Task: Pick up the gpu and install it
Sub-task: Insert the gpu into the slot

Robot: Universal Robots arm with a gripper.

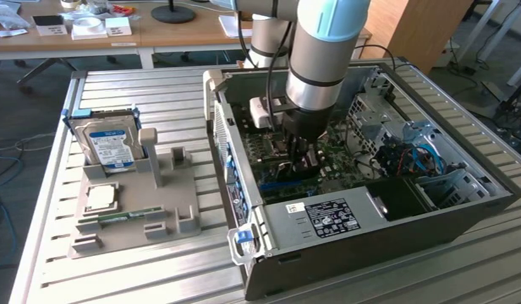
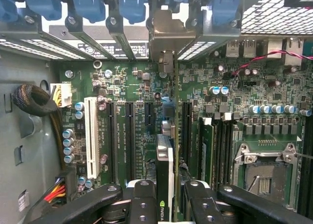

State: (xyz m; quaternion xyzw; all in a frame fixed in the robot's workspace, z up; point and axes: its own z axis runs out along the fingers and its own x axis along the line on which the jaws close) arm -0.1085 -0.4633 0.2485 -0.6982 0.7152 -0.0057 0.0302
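Since our gripper [image 2: 168, 200] clamps the gpu [image 2: 165, 160] edge-on over the motherboard [image 2: 142, 94], we've got narrow room between neighbouring slots [image 2: 129, 131].

Wrist view: the gpu [image 2: 165, 170], edge-on, and the gripper [image 2: 166, 197] fingers [image 2: 143, 202] flanking it are cut off by the picture's edge. Exterior view: the arm [image 1: 328, 50] is cropped above; its fingertips and the card are apparently lost in shadow inside the computer case [image 1: 362, 221]. Print on the hard drive [image 1: 108, 142] label is too small to read.
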